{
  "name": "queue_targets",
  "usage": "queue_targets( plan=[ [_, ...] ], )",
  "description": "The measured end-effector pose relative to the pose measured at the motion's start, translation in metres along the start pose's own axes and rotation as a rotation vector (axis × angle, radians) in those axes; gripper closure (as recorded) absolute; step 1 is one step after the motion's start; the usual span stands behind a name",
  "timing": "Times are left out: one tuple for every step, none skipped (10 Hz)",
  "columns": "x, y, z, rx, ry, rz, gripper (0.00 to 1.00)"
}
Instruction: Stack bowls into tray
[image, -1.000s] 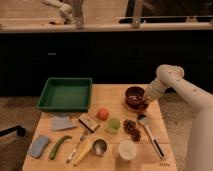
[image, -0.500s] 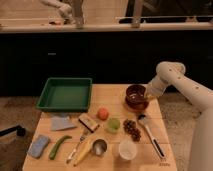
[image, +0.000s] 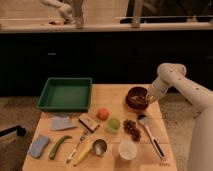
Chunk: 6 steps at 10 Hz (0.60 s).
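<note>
One camera view looks down from the near side, facing the far counter, taking in the whole table (gripper at right).

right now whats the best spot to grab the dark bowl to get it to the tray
Its right rim, pinched from above. The maroon bowl sits upright and open-topped, so the thin wall is the only edge that fits two fingers. The gripper is already shut at that right rim, and the green tray lies to the left.

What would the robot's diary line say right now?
gripper: shut on maroon bowl rim | green tray: no bowls inside | stacking: not yet done
</note>
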Motion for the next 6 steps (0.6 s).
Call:
queue_targets(
  plan=[
    [-0.0005, 0.0013, 0.0031, -0.007, -0.010, 0.001, 0.82],
    [-0.0005, -0.0001, 0.0031, -0.007, -0.010, -0.001, 0.82],
    [-0.0008, -0.0013, 0.0035, -0.007, -0.011, -0.004, 0.78],
    [-0.0007, -0.0012, 0.0033, -0.007, -0.011, -0.004, 0.71],
    [-0.0007, -0.0005, 0.0034, -0.007, -0.011, -0.003, 0.62],
    [-0.0008, 0.0003, 0.0042, -0.008, -0.012, -0.002, 0.49]
  ],
)
